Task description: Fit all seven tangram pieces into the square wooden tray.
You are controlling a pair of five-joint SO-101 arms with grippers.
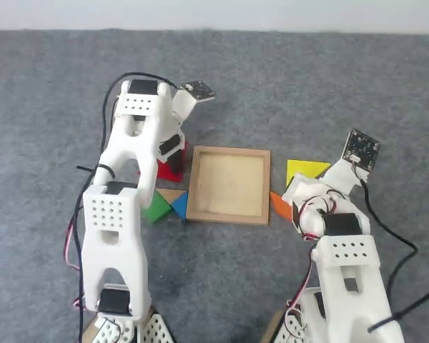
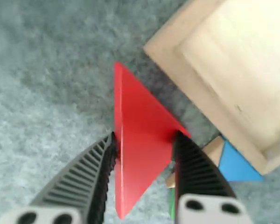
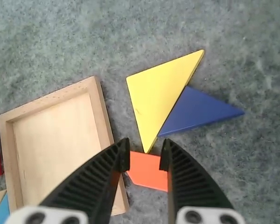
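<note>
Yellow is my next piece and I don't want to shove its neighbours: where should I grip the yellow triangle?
Come straight down from above: the yellow triangle lies flat on the carpet. Pinch across its pointed end farthest from the orange piece, where both edges look free. Nearer the orange piece, the dark blue triangle butts against its long edge and would likely block a finger.

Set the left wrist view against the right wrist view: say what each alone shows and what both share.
Left wrist view, not the right: the left gripper clamped on the red triangle's edges. Right wrist view, not the left: the yellow triangle, the dark blue triangle against it, and the open right gripper over the orange piece. Both: the wooden tray, bare inside, the red triangle and the light blue piece.
</note>
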